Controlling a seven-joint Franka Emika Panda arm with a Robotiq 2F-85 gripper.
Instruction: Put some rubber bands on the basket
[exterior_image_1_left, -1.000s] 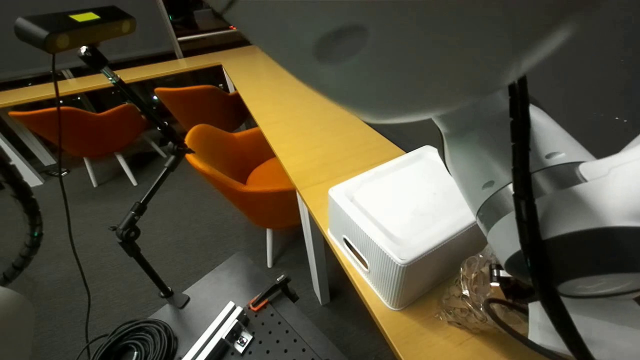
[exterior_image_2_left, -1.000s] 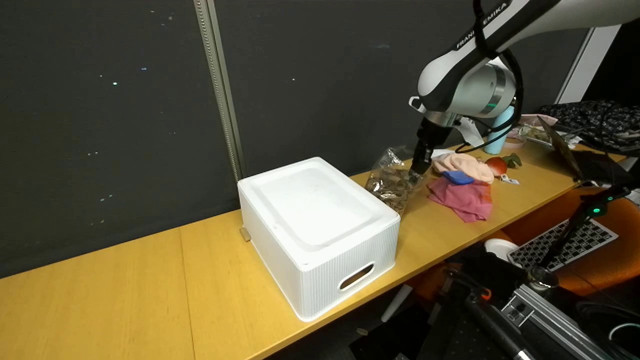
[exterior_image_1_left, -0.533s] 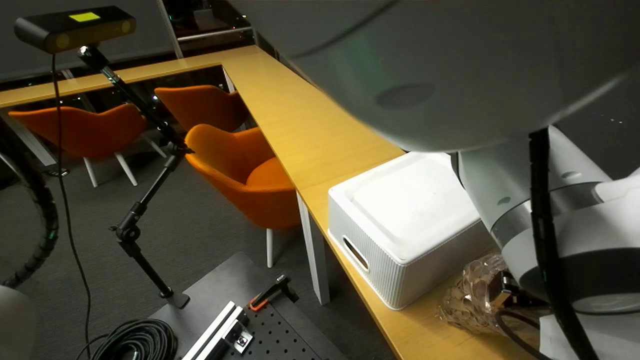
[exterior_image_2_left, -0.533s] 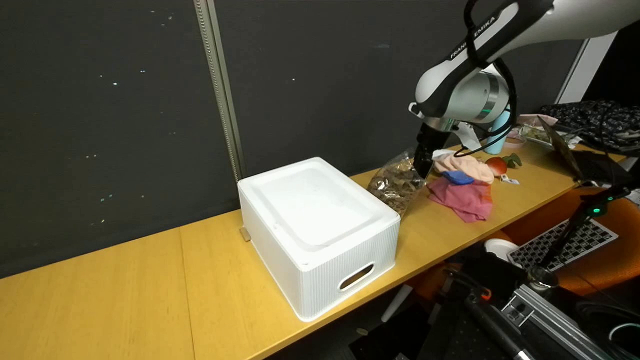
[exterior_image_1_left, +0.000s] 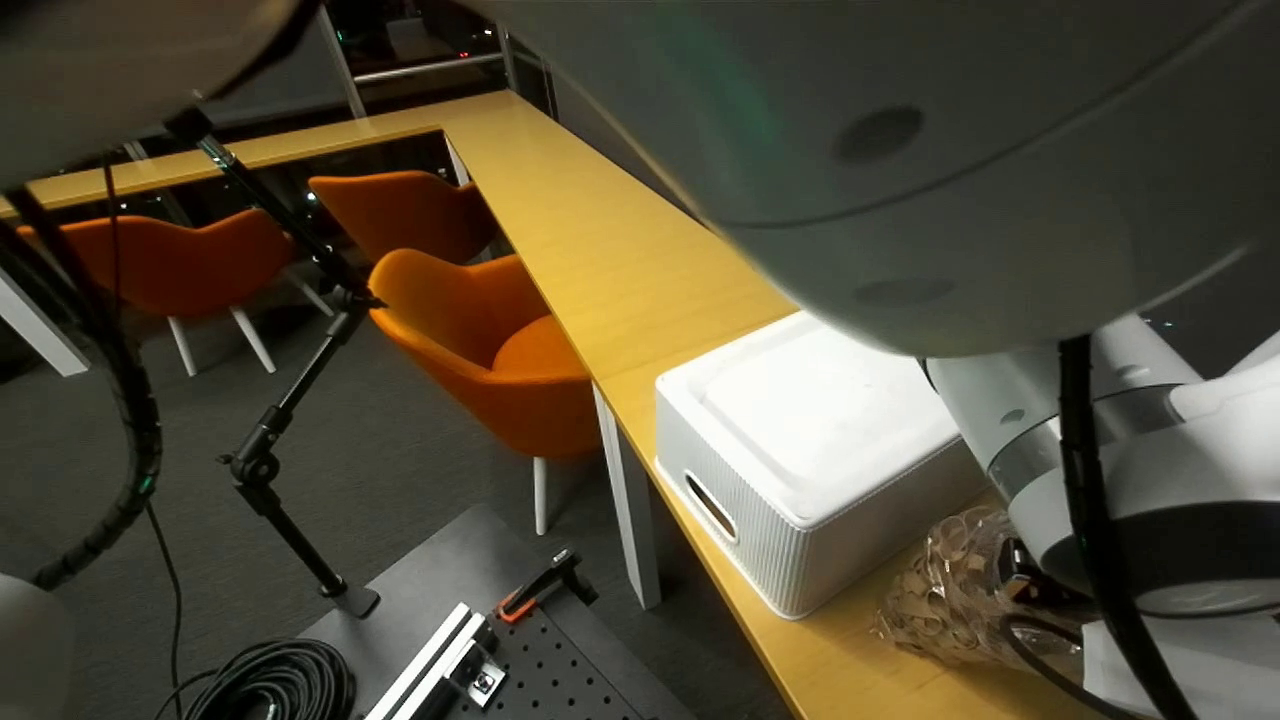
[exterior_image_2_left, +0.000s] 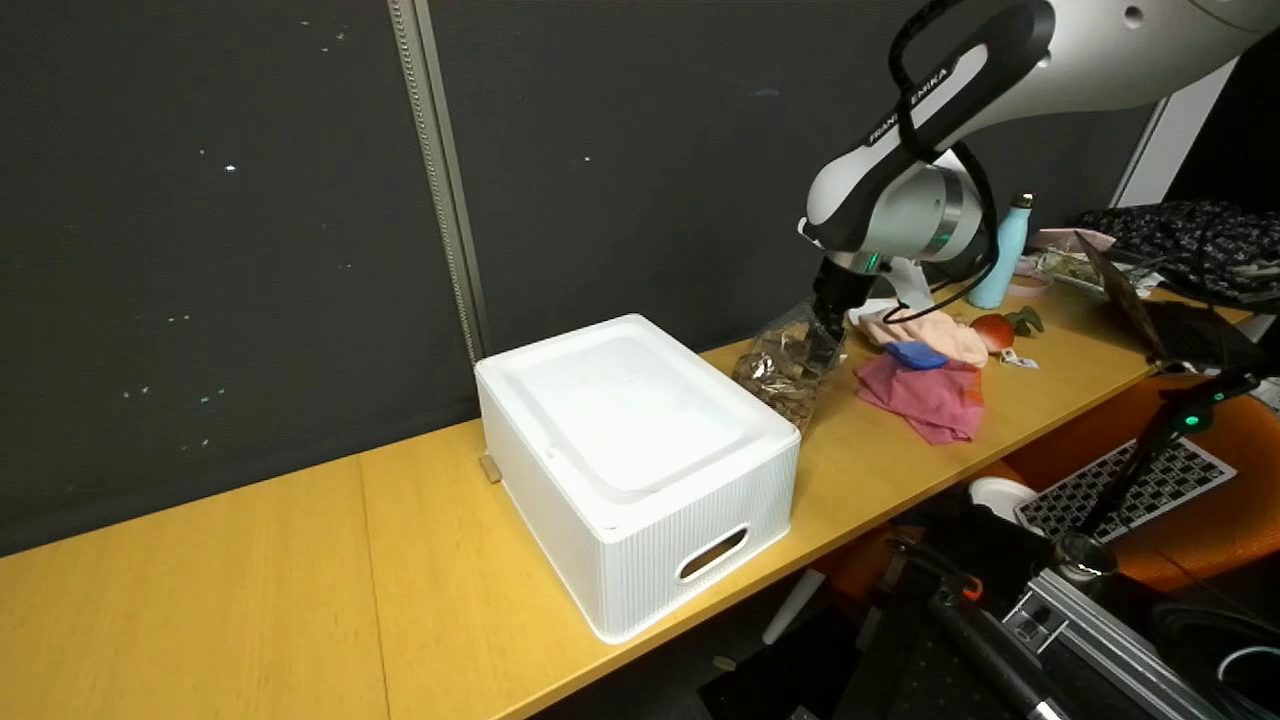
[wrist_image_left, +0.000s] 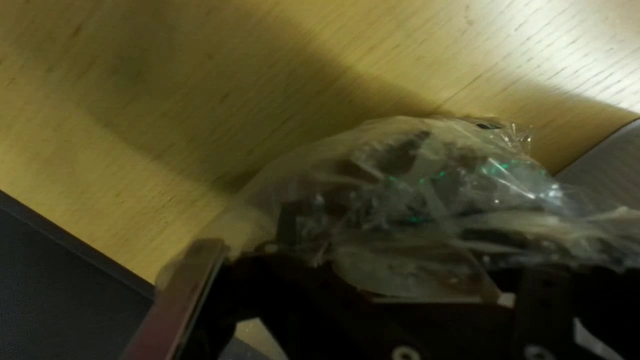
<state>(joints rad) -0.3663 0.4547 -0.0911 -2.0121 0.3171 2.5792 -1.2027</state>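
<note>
Where fingers (exterior_image_2_left: 825, 345) end — rubber bands (exterior_image_1_left: 950, 580) (bagged) lie alongside.

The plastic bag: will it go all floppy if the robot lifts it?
Probably floppy: the plastic bag looks wrinkled. The rubber bands inside are jumbled, so they may slump. Shiny plastic might also slip.

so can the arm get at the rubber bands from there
Probably yes: the tool is at the clear plastic bag holding the rubber bands, though the bag's side may be in the way.
</note>
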